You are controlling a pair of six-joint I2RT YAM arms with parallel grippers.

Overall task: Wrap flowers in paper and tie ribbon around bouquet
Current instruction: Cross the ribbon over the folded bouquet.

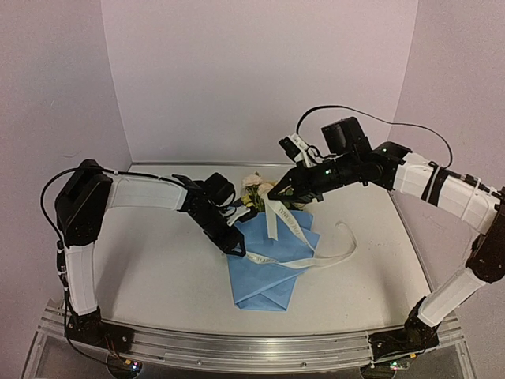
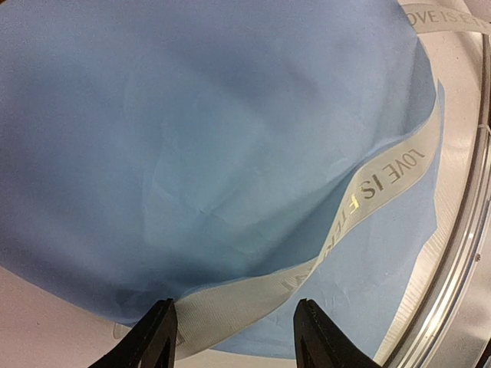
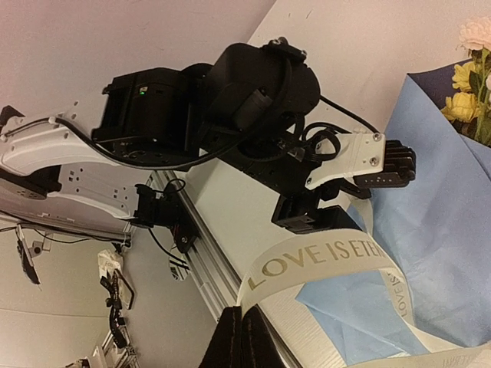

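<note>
Top external view: the bouquet lies on the table, its blooms toward the far wall. The right gripper is clenched on the ribbon, just beside the blooms. The left gripper stands released at the wrapping's left edge, with the ribbon running between its fingers.

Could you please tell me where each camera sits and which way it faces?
Top external: above and behind the bases, facing down over the table; left arm and right arm show whole, flanking the bouquet.
Left wrist: on the left arm, facing down onto the paper; the open left gripper shows at the bottom.
Right wrist: on the right arm, facing the left arm; the right gripper, shut on the ribbon, shows at the bottom.
Shared: both wrist views show ribbon and paper.
</note>
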